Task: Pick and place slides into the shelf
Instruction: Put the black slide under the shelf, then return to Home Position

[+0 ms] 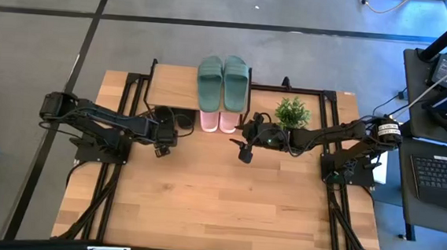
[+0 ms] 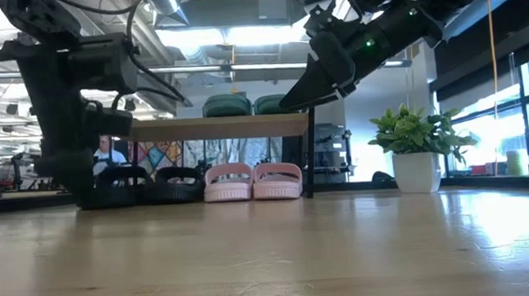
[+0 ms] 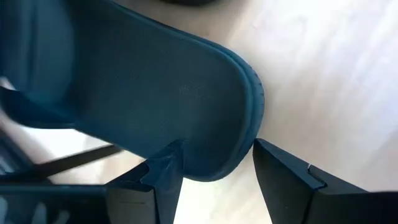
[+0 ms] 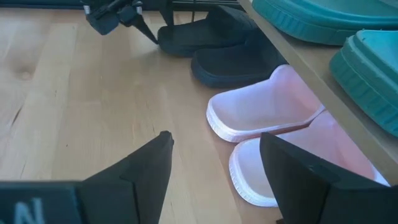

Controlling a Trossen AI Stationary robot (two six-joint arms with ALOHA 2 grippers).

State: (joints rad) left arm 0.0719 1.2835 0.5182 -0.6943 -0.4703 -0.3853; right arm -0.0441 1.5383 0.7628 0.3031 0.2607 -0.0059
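Wooden tabletop [image 1: 217, 211] fills the middle of the overhead view, with grey floor around it and an office with ceiling lights behind in the level view.

At the far edge, left of centre, stands the shelf [image 1: 171, 86], a light wooden board on a thin black frame. Two dark arms reach inward from either side toward its near edge.

Green slides [image 1: 223, 83] lie side by side on the right part of the top board, heels overhanging toward the near side. Directly below them, on the table under the board, sit the pink slides [image 2: 252, 181], side by side with heels facing out. To their left, also under the board, are the black slides [image 4: 214, 46], side by side and just beside the pink pair.

A small potted plant [image 1: 292, 112] in a white pot stands on the table to the right of the shelf.

Left gripper [image 3: 214, 168] is at the left part of the shelf's near edge, by the black slides. Its fingers [image 3: 165, 171] stand open on either side of the rounded end of one black slide; the left finger looks to be touching its edge, and so does the right one.

Right gripper [image 4: 214, 162] hangs above the table just right of the pink slides, raised near the board's height. Its fingers are spread apart and hold nothing.
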